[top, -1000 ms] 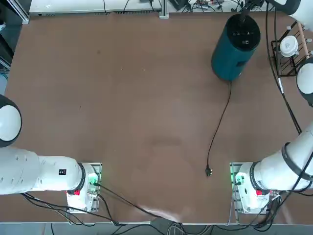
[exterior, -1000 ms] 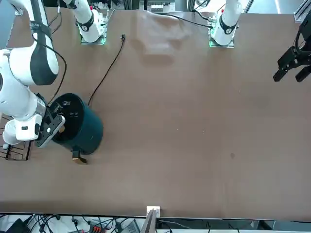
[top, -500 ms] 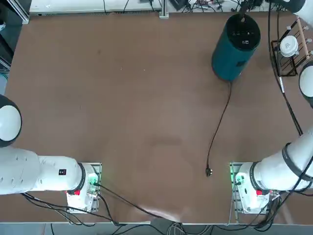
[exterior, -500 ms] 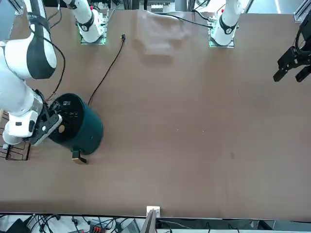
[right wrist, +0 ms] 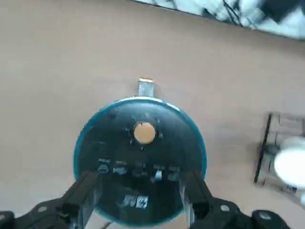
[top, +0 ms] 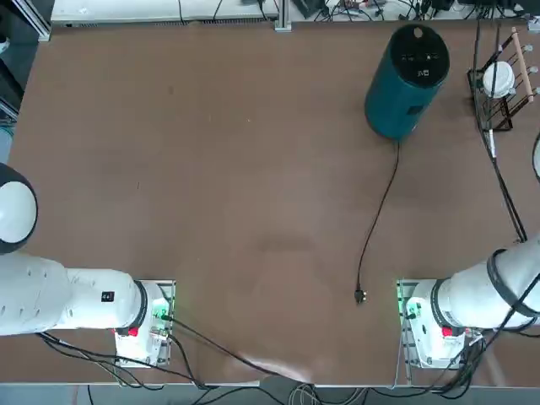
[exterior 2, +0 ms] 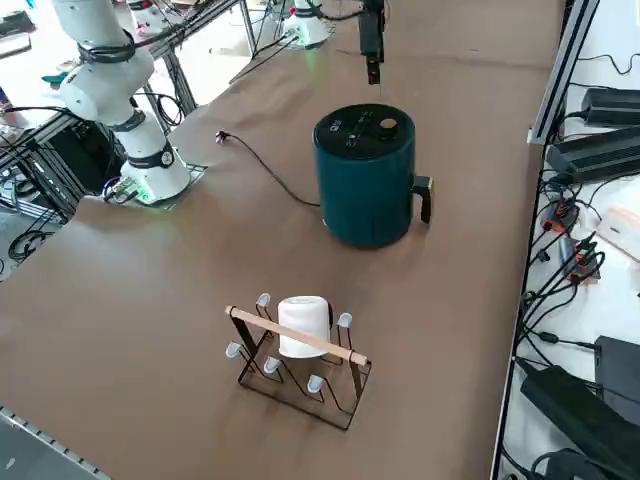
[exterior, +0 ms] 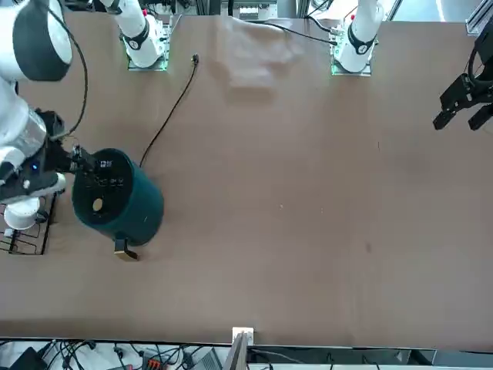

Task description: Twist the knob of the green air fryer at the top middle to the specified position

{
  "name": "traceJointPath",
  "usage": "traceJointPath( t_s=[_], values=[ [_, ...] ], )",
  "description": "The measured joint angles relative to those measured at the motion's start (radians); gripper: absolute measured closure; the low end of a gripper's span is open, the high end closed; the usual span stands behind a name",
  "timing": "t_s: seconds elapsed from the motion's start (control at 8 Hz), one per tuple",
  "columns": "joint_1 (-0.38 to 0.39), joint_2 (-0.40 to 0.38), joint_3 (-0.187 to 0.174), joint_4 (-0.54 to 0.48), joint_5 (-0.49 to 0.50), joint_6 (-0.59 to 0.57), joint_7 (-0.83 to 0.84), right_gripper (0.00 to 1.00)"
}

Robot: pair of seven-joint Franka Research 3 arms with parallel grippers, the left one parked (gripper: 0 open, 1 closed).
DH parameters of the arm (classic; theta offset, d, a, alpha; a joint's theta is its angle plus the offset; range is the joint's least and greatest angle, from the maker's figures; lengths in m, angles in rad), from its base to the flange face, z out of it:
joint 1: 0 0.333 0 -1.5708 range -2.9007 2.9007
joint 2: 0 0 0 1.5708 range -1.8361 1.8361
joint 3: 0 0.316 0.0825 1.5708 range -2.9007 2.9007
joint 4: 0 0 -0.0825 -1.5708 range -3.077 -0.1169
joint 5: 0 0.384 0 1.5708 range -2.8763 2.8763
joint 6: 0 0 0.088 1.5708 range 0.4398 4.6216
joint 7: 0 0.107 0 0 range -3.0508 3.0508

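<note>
Wrist view first: R gripper is over the panel side of the air fryer, fingers spread wide w/ nothing between them. The tan knob sits by the fryer's rim on the handle side, past the fingertips, not between them. If it drops straight from here, I'd say the tips hit the panel or straddle the rim & miss the knob; needs to shift toward the handle 1st. An off-centre pinch on so small a dial could slip, or shove the fryer instead of turning it. Top view: fryer's near the table's far edge, toward the far R corner, w/ its cord running back toward the robot, plug loose on the table. Wire rack stands just R of the fryer, holding a white cup. Front view: the arm's hose loops above that same side, so a low swing of wrist or hose might snag rack or cup, esp. if it backs off sideways. R side view: fryer's upright, knob on top near the handle, no finger touching it; rack stands apart from it. Too much down-force at the rim, IMO, might tip or skid the fryer, & a big wrist twist could drag the hose.
</note>
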Motion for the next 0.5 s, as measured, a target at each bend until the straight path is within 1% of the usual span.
traceJointPath(
  t_s=[0.25, 0.5],
  values=[
    [-0.005, -0.042, -0.009, 0.0, 0.003, -0.065, 0.105, 0.0],
    [-0.044, -0.083, -0.018, 0.0, 0.05, -0.126, 0.126, 0.0]
  ],
)
